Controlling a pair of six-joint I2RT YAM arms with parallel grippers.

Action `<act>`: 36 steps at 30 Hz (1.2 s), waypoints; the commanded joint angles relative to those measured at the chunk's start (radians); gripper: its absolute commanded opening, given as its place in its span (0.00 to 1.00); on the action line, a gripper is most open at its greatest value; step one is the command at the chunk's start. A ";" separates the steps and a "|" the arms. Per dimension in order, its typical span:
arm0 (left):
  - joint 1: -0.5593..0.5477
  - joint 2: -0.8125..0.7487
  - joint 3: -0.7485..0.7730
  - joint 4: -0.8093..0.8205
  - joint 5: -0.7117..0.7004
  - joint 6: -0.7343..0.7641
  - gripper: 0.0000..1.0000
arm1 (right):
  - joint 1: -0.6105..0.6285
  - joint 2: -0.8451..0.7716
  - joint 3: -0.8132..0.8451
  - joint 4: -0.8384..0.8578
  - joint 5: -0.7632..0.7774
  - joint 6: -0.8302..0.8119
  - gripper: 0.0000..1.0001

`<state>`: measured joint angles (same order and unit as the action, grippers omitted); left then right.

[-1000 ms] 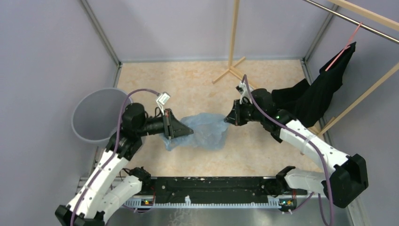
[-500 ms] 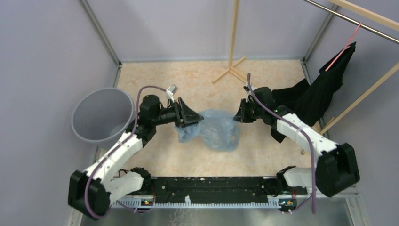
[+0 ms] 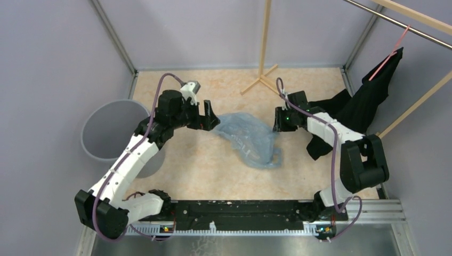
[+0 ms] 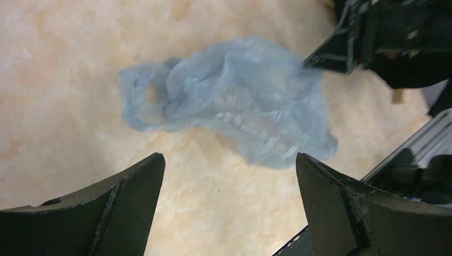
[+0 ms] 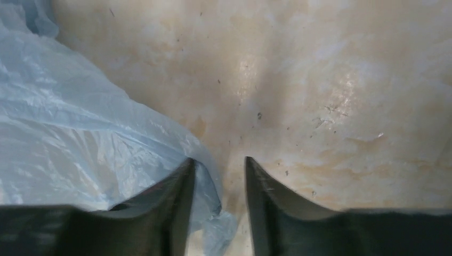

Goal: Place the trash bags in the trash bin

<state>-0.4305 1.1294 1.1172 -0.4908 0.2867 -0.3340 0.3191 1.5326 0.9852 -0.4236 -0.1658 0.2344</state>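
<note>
Bag [image 3: 248, 137] runs 10-to-4 o'clock between left gripper [image 3: 210, 117], spread wide, and right gripper [image 3: 277, 120], slightly parted, both empty.

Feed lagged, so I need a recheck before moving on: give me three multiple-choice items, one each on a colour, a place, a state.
1. The trash bin is: A grey; B red; C green.
2. The trash bag lies: A in the trash bin; B on the table; C on a shelf.
3. The left gripper is: A shut on the trash bag; B shut, empty; C open, empty.
1 A: its wall is grey. 2 B: it lies crumpled on the table. 3 C: its jaws stand wide apart, nothing between.
</note>
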 commanded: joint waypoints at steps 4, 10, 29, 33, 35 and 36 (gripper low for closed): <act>0.000 0.068 -0.084 0.055 0.013 0.091 0.99 | 0.040 -0.215 -0.010 -0.065 0.076 -0.026 0.67; -0.001 0.118 -0.035 0.065 -0.094 0.106 0.99 | 0.196 -0.350 0.015 -0.117 0.155 0.040 0.77; 0.127 0.514 0.089 0.068 -0.039 0.006 0.63 | 0.316 -0.290 -0.071 0.250 0.016 0.146 0.78; 0.130 0.531 0.080 0.095 0.029 0.004 0.43 | 0.352 -0.206 -0.088 0.490 0.068 0.259 0.79; 0.136 0.538 0.078 0.102 0.067 0.006 0.31 | 0.406 -0.154 -0.086 0.586 0.194 0.301 0.79; 0.141 0.539 0.078 0.102 0.094 0.005 0.25 | 0.439 -0.130 -0.084 0.628 0.269 0.309 0.79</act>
<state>-0.3035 1.6653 1.1908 -0.4488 0.2821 -0.3378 0.6659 1.3205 0.9077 -0.0673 -0.0998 0.4541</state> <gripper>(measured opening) 0.334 0.786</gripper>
